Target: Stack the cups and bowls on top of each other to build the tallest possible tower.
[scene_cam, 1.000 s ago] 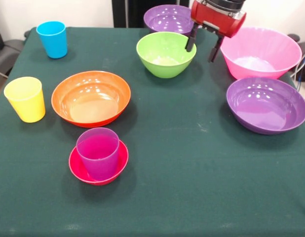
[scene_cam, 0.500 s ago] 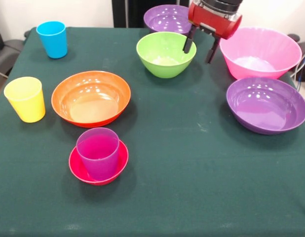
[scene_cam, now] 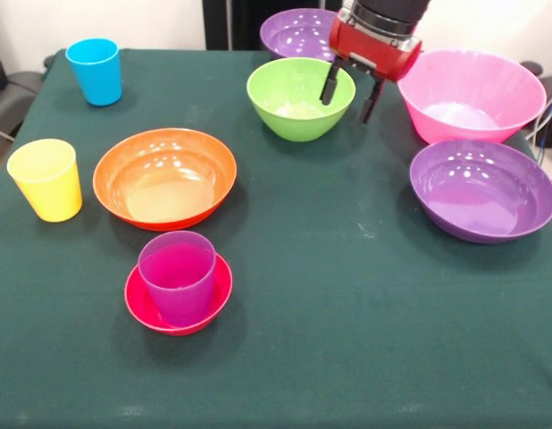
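Setting: robotics lab. A bench (scene_cam: 347, 295) draped in dark green cloth was recorded against a plain white wall (scene_cam: 124, 22), with cables (scene_cam: 546, 121) seen at one edge.

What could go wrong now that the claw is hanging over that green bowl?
The open gripper straddles the lime green bowl at its rim, one finger inside and one outside. A glossy, sloped wall like that might slip from the pinch. The pink bowl and the far purple bowl sit close by, so a swing could nudge them. The purple cup in the red bowl looks tippable if more is added.
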Available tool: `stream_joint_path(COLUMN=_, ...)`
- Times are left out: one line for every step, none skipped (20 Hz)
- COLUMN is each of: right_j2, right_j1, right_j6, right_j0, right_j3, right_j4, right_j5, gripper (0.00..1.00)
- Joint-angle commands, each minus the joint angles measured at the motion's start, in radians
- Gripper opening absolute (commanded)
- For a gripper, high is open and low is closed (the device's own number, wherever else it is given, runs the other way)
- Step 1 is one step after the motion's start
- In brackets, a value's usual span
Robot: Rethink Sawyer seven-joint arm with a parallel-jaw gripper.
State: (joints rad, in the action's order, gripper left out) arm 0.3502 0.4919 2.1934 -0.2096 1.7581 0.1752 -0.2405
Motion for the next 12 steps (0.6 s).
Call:
stream_joint_path(right_j2=-0.106, right_j1=-0.076, right_j6=0.191, right_j0=0.014, right_j3=0.057, right_j4=0.027, right_j5=0.097, gripper=1.0)
stream_joint_path(right_j2=-0.11, right_j1=-0.08, right_j6=0.188, right_j0=0.019, right_j3=0.057, right_j4=0.026, right_j5=0.105, gripper=1.0)
stream_joint_path(right_j2=-0.113, right_j1=-0.083, right_j6=0.188, right_j0=0.021, right_j3=0.058, right_j4=0.028, right_j5=0.111, gripper=1.0)
stream_joint_path(right_j2=-0.113, right_j1=-0.085, right_j6=0.188, right_j0=0.022, right_j3=0.06, right_j4=0.03, right_j5=0.116, gripper=1.0)
stream_joint_path(right_j2=-0.115, right_j1=-0.086, right_j6=0.188, right_j0=0.024, right_j3=0.062, right_j4=0.031, right_j5=0.122, gripper=1.0)
stream_joint_path(right_j2=-0.116, right_j1=-0.089, right_j6=0.186, right_j0=0.025, right_j3=0.063, right_j4=0.031, right_j5=0.126, gripper=1.0)
stream_joint_path(right_j2=-0.118, right_j1=-0.092, right_j6=0.186, right_j0=0.027, right_j3=0.064, right_j4=0.031, right_j5=0.133, gripper=1.0)
stream_joint_path(right_j2=-0.121, right_j1=-0.097, right_j6=0.187, right_j0=0.029, right_j3=0.064, right_j4=0.031, right_j5=0.144, gripper=1.0)
stream_joint_path(right_j2=-0.122, right_j1=-0.103, right_j6=0.185, right_j0=0.03, right_j3=0.062, right_j4=0.029, right_j5=0.155, gripper=1.0)
stream_joint_path(right_j2=-0.12, right_j1=-0.109, right_j6=0.186, right_j0=0.028, right_j3=0.06, right_j4=0.028, right_j5=0.165, gripper=1.0)
stream_joint_path(right_j2=-0.119, right_j1=-0.111, right_j6=0.183, right_j0=0.027, right_j3=0.058, right_j4=0.025, right_j5=0.171, gripper=1.0)
stream_joint_path(right_j2=-0.117, right_j1=-0.112, right_j6=0.181, right_j0=0.025, right_j3=0.058, right_j4=0.026, right_j5=0.172, gripper=1.0)
